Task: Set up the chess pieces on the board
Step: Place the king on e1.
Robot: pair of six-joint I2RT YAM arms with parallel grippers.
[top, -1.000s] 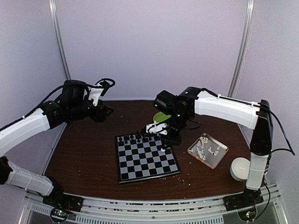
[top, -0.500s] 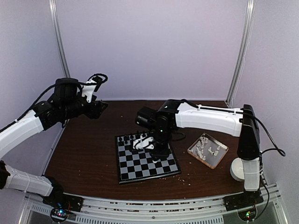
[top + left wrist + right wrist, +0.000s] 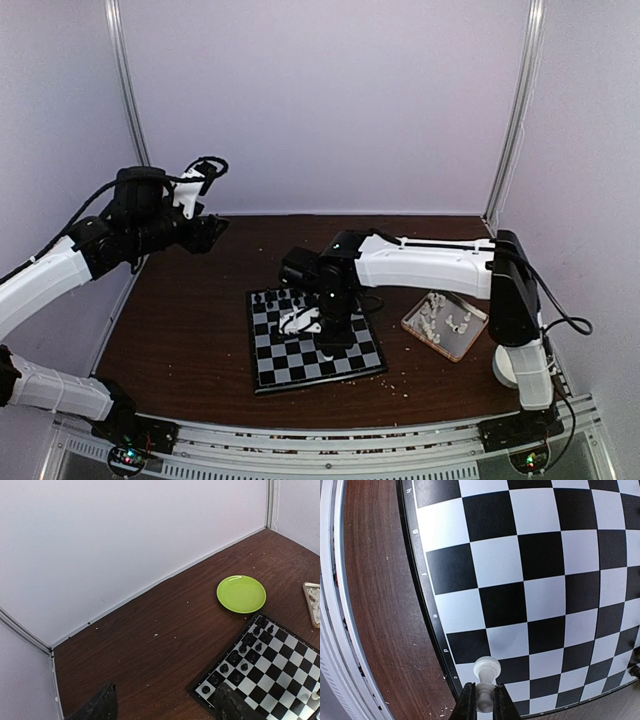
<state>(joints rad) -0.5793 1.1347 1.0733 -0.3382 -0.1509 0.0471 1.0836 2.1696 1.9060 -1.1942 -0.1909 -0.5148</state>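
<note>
The right hand (image 3: 482,700) is closed on a white chess piece (image 3: 486,672), its two fingers (image 3: 467,702) pinching it near the head so the base stands clear. The piece hangs over a pale square one step in from the thin black rim of the board (image 3: 520,580), near the middle of that side. Whether its foot touches the square I cannot tell from this angle. Just outside that rim runs a narrow strip of bare brown tabletop (image 3: 380,605), then the metal rail at the near edge, so there is little room on that side. Inward, the squares lie open across the middle of the board.

The black chessmen (image 3: 275,297) fill the two far rows. The remaining white chess pieces (image 3: 435,310) lie loose in the clear tray (image 3: 470,340), which sits on the tabletop to the right of the board, near it but apart.

The left hand (image 3: 167,707) is raised well off to the left and back, its fingers (image 3: 100,707) spread wide and holding nothing. Below it is a broad stretch of bare wood, with a green plate (image 3: 241,594) just beyond the board's far edge.
</note>
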